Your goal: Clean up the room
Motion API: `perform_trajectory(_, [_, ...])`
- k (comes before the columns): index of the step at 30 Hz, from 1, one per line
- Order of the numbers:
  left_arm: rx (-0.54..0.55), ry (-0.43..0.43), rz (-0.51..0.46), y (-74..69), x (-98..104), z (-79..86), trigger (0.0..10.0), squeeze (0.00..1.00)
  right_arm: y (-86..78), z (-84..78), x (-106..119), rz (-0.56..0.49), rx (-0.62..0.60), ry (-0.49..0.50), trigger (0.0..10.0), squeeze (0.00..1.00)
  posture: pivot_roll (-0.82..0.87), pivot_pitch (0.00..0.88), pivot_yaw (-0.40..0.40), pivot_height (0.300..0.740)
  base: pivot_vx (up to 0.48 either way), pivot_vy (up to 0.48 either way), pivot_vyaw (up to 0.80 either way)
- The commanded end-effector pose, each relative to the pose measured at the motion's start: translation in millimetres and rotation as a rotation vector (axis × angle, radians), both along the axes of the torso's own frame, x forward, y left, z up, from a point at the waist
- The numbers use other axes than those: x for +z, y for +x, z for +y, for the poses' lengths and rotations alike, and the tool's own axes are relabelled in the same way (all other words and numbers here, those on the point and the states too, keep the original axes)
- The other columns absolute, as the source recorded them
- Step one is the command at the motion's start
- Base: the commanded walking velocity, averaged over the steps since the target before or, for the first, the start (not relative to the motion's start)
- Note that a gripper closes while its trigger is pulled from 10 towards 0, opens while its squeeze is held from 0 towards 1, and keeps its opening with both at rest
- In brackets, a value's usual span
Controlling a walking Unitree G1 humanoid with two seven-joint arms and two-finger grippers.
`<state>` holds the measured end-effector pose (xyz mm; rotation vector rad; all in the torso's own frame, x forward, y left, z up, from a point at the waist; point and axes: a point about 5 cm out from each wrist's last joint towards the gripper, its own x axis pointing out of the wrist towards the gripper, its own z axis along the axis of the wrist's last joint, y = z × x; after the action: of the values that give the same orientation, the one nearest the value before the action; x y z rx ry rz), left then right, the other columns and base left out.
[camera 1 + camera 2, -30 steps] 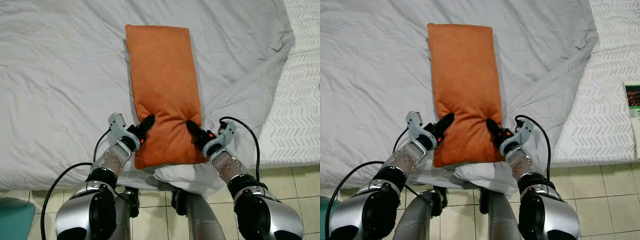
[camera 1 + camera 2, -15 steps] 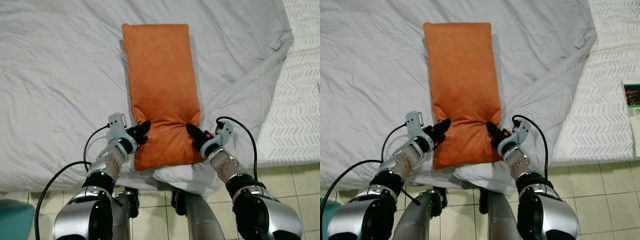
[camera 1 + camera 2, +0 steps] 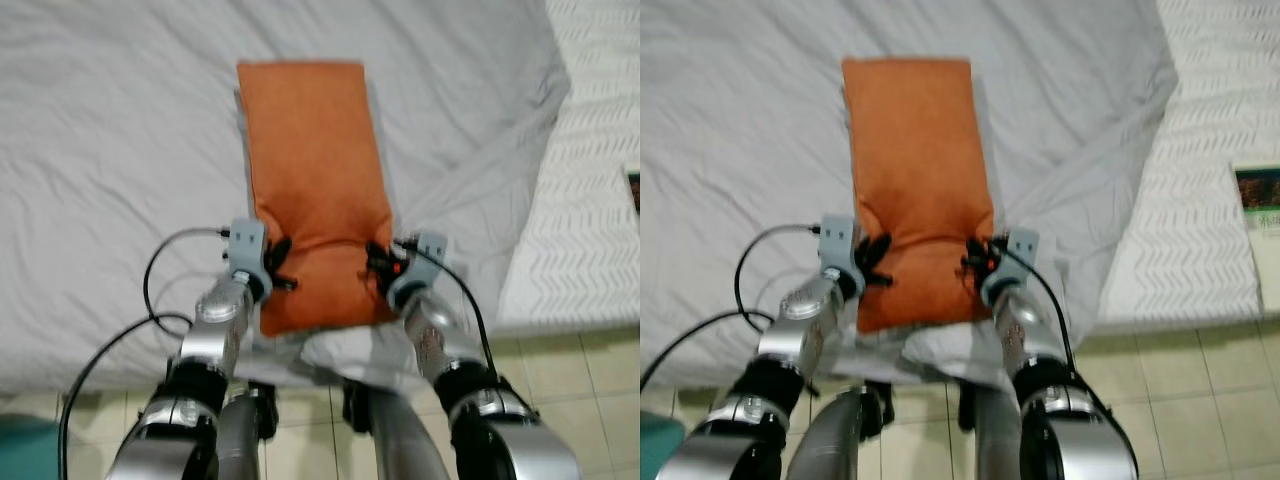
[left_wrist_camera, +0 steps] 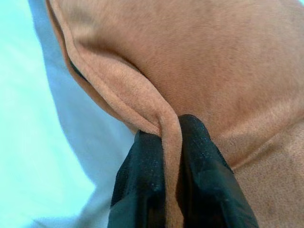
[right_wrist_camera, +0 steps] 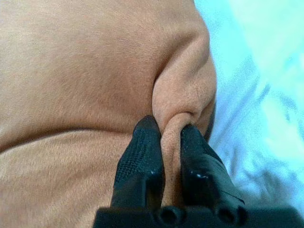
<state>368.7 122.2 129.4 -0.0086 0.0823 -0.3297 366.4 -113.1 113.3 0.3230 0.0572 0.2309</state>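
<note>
An orange pillow (image 3: 315, 170) lies lengthwise on the grey bedsheet (image 3: 110, 150), its near end at the bed's front edge. My left gripper (image 3: 277, 262) pinches the pillow's left edge near that end; the left wrist view shows a fold of orange fabric (image 4: 161, 118) squeezed between the two black fingers (image 4: 142, 175). My right gripper (image 3: 376, 262) pinches the right edge at the same height, and the right wrist view shows the orange fabric (image 5: 178, 128) clamped between its fingers (image 5: 142, 156).
The grey sheet is bunched under the pillow's near end and hangs over the bed edge (image 3: 340, 350). A white patterned mattress (image 3: 590, 180) lies bare to the right, with a book (image 3: 1255, 190) on it. Tiled floor (image 3: 600, 350) runs along the bed's front.
Both grippers have risen a little, still at the pillow's side edges. The head view has shifted and is now blurred.
</note>
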Motion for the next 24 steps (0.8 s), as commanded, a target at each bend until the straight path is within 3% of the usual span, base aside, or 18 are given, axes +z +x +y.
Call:
perform_trajectory(1, [0.061,0.066,-0.074,0.4,11,23.6,0.0,0.0,1.0,-9.1,21,-0.135,-0.071,-0.042,0.0,0.0,0.03,0.169,0.027,0.74,0.0,0.0,0.0])
perform_trajectory(4, [0.039,0.08,-0.156,3.6,31,22.4,0.0,0.0,-3.7,-14.2,38,-0.239,-0.134,-0.057,0.0,0.0,0.02,0.01,0.038,0.74,0.0,0.0,0.0])
perform_trajectory(7, [0.002,0.145,-0.255,0.2,45,18.1,0.0,0.0,-11.7,-25.4,43,-0.304,-0.196,-0.1,0.0,0.0,0.02,0.0,0.043,0.74,0.0,0.0,0.0])
perform_trajectory(9, [-0.003,0.143,-0.293,-2.4,51,15.7,0.0,0.0,-16.8,-34.7,43,-0.331,-0.227,-0.141,0.0,0.0,0.02,0.0,0.039,0.74,0.0,0.0,0.0])
perform_trajectory(14, [0.006,0.114,-0.332,-10.3,54,12.5,0.0,0.0,-32.6,-64.4,43,-0.382,-0.33,-0.28,0.0,0.0,0.03,0.0,0.026,0.74,0.0,0.0,0.0])
perform_trajectory(15, [0.006,0.114,-0.332,-10.3,54,12.5,0.0,0.0,-32.6,-64.4,43,-0.382,-0.33,-0.28,0.0,0.0,0.03,0.0,0.026,0.74,0.0,0.0,0.0])
perform_trajectory(17, [0.019,0.108,-0.314,-14.4,46,10.6,0.0,0.0,-43.2,-74.8,39,-0.376,-0.376,-0.359,0.0,0.0,0.03,0.0,0.018,0.74,0.0,0.0,0.0])
perform_trajectory(18, [0.033,0.113,-0.293,-15.8,41,9.7,7.3,0.0,-46.9,-77.6,35,-0.361,-0.384,-0.385,0.2,0.0,0.03,0.0,0.017,0.74,0.0,0.0,0.0])
perform_trajectory(19, [0.048,0.11,-0.28,-17.3,36,8.8,10.0,0.0,-49.7,-79.8,31,-0.345,-0.388,-0.407,10.0,0.0,0.02,0.0,0.016,0.74,0.0,0.0,0.0])
perform_trajectory(24, [0.062,0.108,-0.264,-26.1,24,2.0,10.0,0.0,-51.2,-85.0,22,-0.311,-0.388,-0.45,10.0,0.0,0.0,0.0,0.027,0.74,0.0,-0.085,0.0])
